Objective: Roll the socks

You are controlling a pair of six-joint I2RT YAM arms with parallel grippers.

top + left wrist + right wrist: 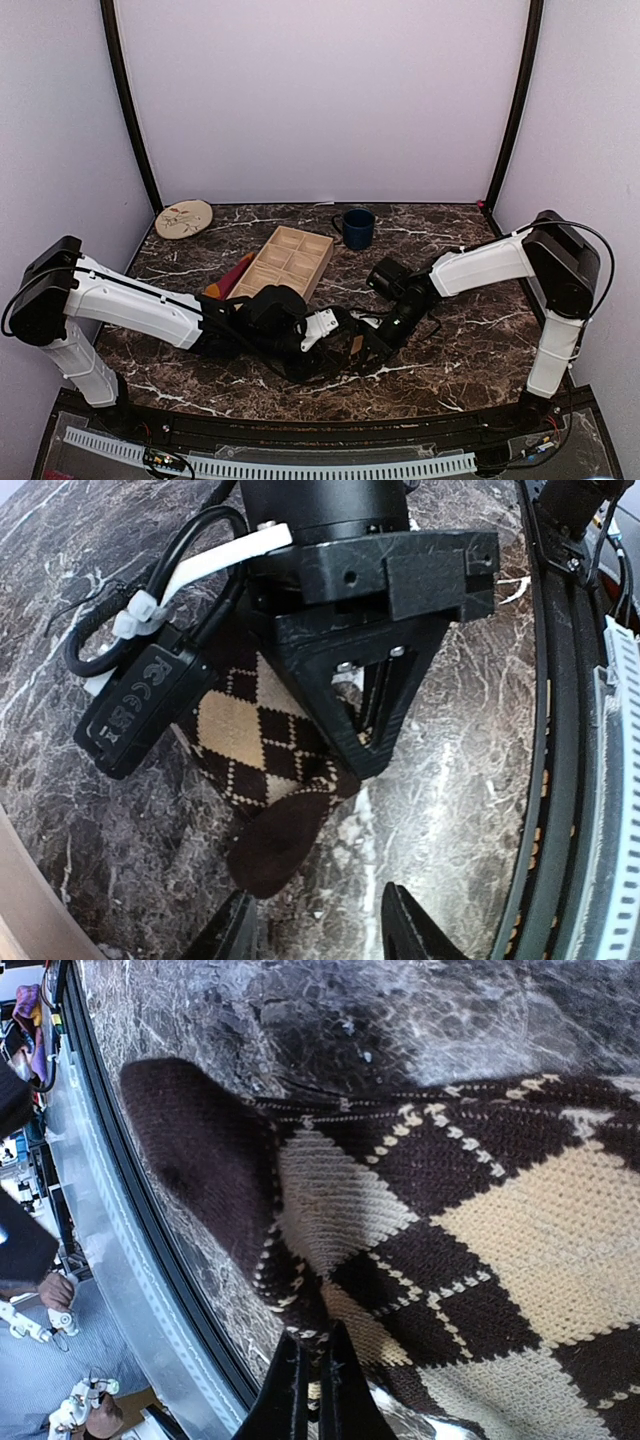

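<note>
The dark brown sock with tan argyle diamonds (pixel 250 730) lies flat on the marble table, its plain brown toe (pixel 275 845) pointing at my left gripper. My left gripper (pixel 320 925) is open and empty just past the toe, its fingers apart over bare marble. My right gripper (pixel 312 1345) is shut on the edge of the argyle sock (pixel 450 1220) near the toe; it also shows in the left wrist view (pixel 368 750). In the top view both grippers meet low over the table (pixel 365 342) and hide the sock. A red and orange fabric piece (pixel 232 276) lies beside the wooden tray.
A wooden compartment tray (pixel 288 258) stands mid-table, a dark blue mug (pixel 356 228) behind it, and a round plate (pixel 184 218) at the back left. The table's front rail (pixel 560 780) runs close beside the grippers.
</note>
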